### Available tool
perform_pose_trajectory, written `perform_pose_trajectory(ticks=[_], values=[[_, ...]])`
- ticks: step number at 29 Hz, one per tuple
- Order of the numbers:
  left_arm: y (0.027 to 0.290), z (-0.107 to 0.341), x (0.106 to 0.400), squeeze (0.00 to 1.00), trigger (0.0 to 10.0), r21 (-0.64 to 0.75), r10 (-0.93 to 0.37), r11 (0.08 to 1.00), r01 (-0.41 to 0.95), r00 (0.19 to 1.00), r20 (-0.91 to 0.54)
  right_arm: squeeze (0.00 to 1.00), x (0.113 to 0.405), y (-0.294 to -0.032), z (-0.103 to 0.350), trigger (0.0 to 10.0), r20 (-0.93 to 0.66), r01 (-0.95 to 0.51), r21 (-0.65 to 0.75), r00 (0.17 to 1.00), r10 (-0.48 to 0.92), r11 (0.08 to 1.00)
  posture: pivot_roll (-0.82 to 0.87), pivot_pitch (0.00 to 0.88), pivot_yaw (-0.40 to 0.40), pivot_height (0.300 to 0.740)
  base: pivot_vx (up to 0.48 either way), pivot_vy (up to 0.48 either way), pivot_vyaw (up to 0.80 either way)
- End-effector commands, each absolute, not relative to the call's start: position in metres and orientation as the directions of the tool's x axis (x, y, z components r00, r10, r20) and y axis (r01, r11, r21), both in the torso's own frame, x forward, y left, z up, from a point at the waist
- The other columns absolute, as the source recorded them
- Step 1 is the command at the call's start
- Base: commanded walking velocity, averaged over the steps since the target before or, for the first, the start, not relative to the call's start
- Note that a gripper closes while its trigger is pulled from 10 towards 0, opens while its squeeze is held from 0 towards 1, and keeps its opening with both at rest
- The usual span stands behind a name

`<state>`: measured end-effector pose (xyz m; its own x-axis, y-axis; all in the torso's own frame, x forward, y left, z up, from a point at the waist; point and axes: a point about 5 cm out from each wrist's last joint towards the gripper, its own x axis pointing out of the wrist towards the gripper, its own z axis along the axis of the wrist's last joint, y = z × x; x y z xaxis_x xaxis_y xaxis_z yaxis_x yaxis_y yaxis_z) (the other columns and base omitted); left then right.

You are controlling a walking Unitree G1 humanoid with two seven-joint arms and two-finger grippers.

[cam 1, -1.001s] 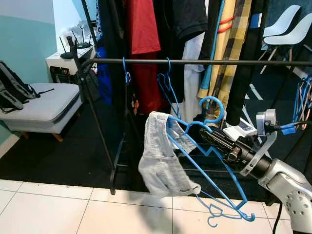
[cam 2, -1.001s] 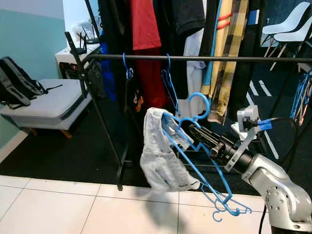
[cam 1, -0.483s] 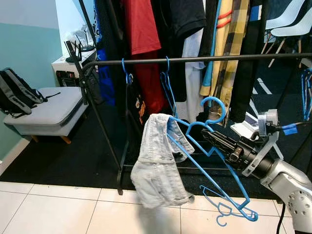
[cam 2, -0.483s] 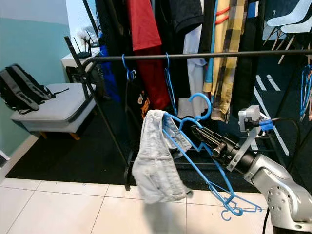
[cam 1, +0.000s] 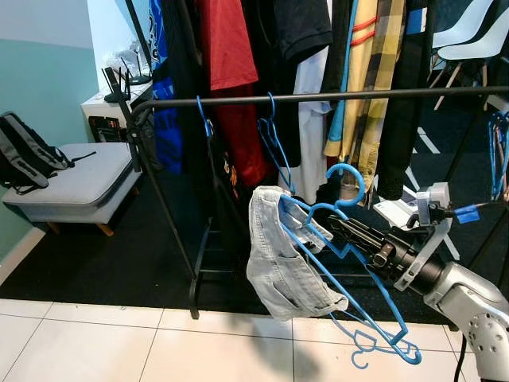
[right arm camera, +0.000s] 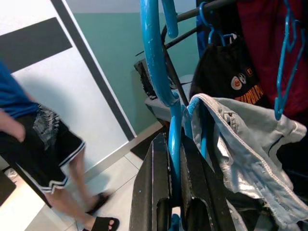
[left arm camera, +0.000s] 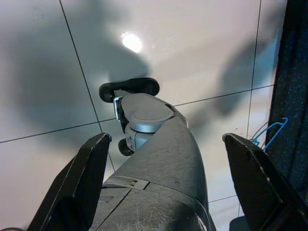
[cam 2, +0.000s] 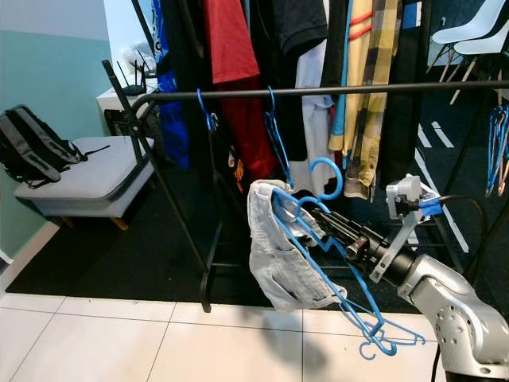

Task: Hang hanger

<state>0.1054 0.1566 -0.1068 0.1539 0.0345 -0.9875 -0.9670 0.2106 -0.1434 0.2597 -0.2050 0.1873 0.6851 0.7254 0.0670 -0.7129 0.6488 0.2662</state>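
My right gripper (cam 1: 338,228) is shut on the neck of a blue hanger (cam 1: 342,243) that carries pale denim shorts (cam 1: 282,263). The hanger tilts, its hook (cam 1: 347,177) pointing up, a little below the black clothes rail (cam 1: 318,98). In the right wrist view the black fingers (right arm camera: 156,187) clamp the blue hanger stem (right arm camera: 174,144), with the shorts (right arm camera: 240,144) draped beside it. An empty blue hanger (cam 1: 274,143) hangs on the rail. My left gripper (left arm camera: 163,144) hangs open over the white floor tiles, with my own foot between its fingers.
Shirts and garments hang on a higher rail behind. A grey bench (cam 1: 67,175) with a black backpack (cam 1: 24,151) stands at the left. White chairs (cam 1: 469,40) are at the back right. A person's legs (right arm camera: 57,159) appear in the right wrist view.
The denim shorts swung to the right on the hanger and sit closer to my right gripper. The camera shifted slightly; the hanger stays gripped.
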Motion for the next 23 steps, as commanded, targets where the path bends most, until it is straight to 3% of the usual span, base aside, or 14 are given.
perform_pose_trajectory(ticks=[1, 4, 5, 6, 7, 8, 10, 12, 14, 20, 23], values=[[0.157, 0.158, 0.349, 0.0, 10.0, -0.414, -0.286, 0.837, 0.357, 0.931, 0.226, 0.0, 0.26, -0.194, 0.204, 10.0, 0.127, -0.77, 0.21, 0.632, 0.764, 0.602, -0.14, 0.0, 0.058, 0.74, 0.0, 0.0, 0.0], [0.158, 0.162, 0.352, 0.0, 10.0, -0.402, -0.29, 0.84, 0.363, 0.928, 0.233, 0.0, 0.261, -0.192, 0.205, 10.0, 0.129, -0.775, 0.205, 0.627, 0.768, 0.598, -0.14, 0.0, 0.058, 0.74, 0.0, 0.0, 0.0], [0.156, 0.134, 0.347, 0.0, 10.0, -0.387, -0.328, 0.852, 0.353, 0.936, 0.13, 0.0, 0.261, -0.188, 0.207, 10.0, 0.131, -0.785, 0.196, 0.615, 0.777, 0.588, -0.15, 0.0, 0.061, 0.74, 0.0, 0.0, 0.0], [0.156, 0.134, 0.347, 0.0, 10.0, -0.387, -0.328, 0.852, 0.353, 0.936, 0.13, 0.0, 0.261, -0.188, 0.207, 10.0, 0.131, -0.785, 0.196, 0.615, 0.777, 0.588, -0.15, 0.0, 0.061, 0.74, 0.0, 0.0, 0.0], [0.15, 0.1, 0.336, 0.0, 10.0, -0.314, -0.37, 0.883, 0.349, 0.929, -0.01, 0.0, 0.261, -0.185, 0.208, 10.0, 0.129, -0.792, 0.19, 0.605, 0.785, 0.579, -0.14, 0.0, 0.053, 0.74, 0.0, 0.0, 0.0], [0.15, 0.1, 0.336, 0.0, 10.0, -0.314, -0.37, 0.883, 0.349, 0.929, -0.01, 0.0, 0.261, -0.185, 0.208, 10.0, 0.129, -0.792, 0.19, 0.605, 0.785, 0.579, -0.14, 0.0, 0.053, 0.74, 0.0, 0.0, 0.0], [0.141, 0.048, 0.315, 0.0, 10.0, -0.099, -0.39, 0.921, 0.377, 0.887, -0.248, 0.0, 0.26, -0.179, 0.207, 10.0, 0.112, -0.805, 0.177, 0.588, 0.801, 0.566, -0.14, 0.0, 0.05, 0.74, 0.0, 0.0, 0.0], [0.141, 0.048, 0.315, 0.0, 10.0, -0.099, -0.39, 0.921, 0.377, 0.887, -0.248, 0.0, 0.26, -0.179, 0.207, 10.0, 0.112, -0.805, 0.177, 0.588, 0.801, 0.566, -0.14, 0.0, 0.05, 0.74, 0.0, 0.0, 0.0], [0.132, 0.031, 0.31, 0.0, 10.0, 0.029, -0.358, 0.921, 0.388, 0.875, -0.327, 0.0, 0.261, -0.174, 0.208, 10.0, 0.105, -0.813, 0.169, 0.577, 0.81, 0.557, -0.14, 0.0, 0.046, 0.74, 0.0, 0.0, 0.0], [0.112, 0.028, 0.312, 0.0, 10.0, 0.163, -0.363, 0.882, 0.441, 0.859, -0.36, 0.0, 0.259, -0.161, 0.207, 10.0, 0.087, -0.835, 0.158, 0.543, 0.835, 0.527, -0.14, 0.0, 0.049, 0.74, 0.0, 0.0, 0.0], [0.105, 0.026, 0.31, 0.0, 10.0, 0.157, -0.382, 0.873, 0.462, 0.847, -0.37, 0.0, 0.257, -0.156, 0.206, 10.0, 0.081, -0.842, 0.154, 0.533, 0.842, 0.518, -0.15, 0.0, 0.053, 0.74, 0.0, 0.0, 0.0]])
